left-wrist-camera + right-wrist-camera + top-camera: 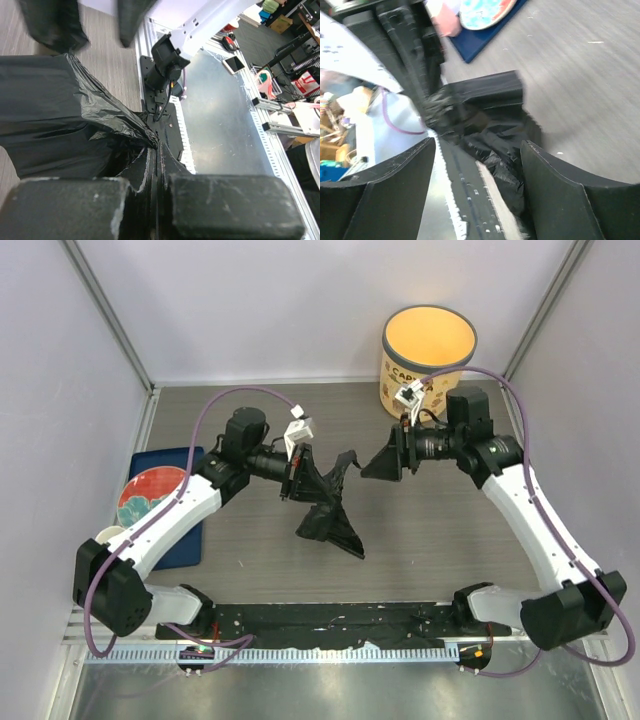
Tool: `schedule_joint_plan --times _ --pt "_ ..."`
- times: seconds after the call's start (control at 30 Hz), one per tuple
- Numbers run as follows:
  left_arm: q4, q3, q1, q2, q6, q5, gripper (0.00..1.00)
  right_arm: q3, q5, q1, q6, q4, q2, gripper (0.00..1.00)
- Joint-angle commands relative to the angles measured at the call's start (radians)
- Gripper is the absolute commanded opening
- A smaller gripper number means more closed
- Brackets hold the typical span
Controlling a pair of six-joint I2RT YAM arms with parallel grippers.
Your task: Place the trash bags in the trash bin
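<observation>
The trash bag (330,515), thin glossy crinkled black film that looks light, limp and slippery, droops above the grey surface (450,540) from the left gripper (302,478), whose jaws clamp a bunched fold, the surest hold, while the right gripper (375,465) gapes beside it, near the cylindrical cream trash bin (402,380) far right.

Plain white walls (300,310) enclose a grey wood-grain table (430,540) on the left, far and right sides; a metal strip (330,690) runs along its near edge.

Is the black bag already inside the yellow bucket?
No, the left gripper holds the black bag near the middle, well short of the yellow bucket at the back.
</observation>
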Motion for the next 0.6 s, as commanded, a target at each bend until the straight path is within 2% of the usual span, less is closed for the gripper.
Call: schedule_joint_plan --times 0.0,0.07,0.2,0.3,0.47,0.5,0.57 --pt "0.144 0.002 0.003 -0.018 -0.066 0.013 0.01 -0.081 -0.201 0.024 0.223 0.173 -0.086 0.75" --pt "0.168 0.004 0.003 -0.009 -0.077 0.022 0.01 -0.145 -0.203 0.048 0.298 0.265 -0.098 0.72" --pt "0.202 0.01 0.002 -0.002 -0.114 0.04 0.01 -0.146 -0.105 0.125 0.24 0.288 -0.062 0.69" --pt "0.204 0.01 -0.003 -0.002 -0.117 0.047 0.01 -0.143 -0.08 0.13 0.243 0.358 -0.043 0.67" --pt "0.204 0.007 -0.01 -0.009 -0.12 0.042 0.01 -0.135 -0.101 0.136 0.249 0.403 -0.012 0.54" --pt "0.204 0.007 -0.01 -0.01 -0.12 0.039 0.01 -0.135 -0.104 0.138 0.255 0.42 -0.009 0.45" --pt "0.205 0.005 -0.01 -0.012 -0.127 0.034 0.0 -0.115 -0.085 0.122 0.218 0.382 -0.005 0.45"
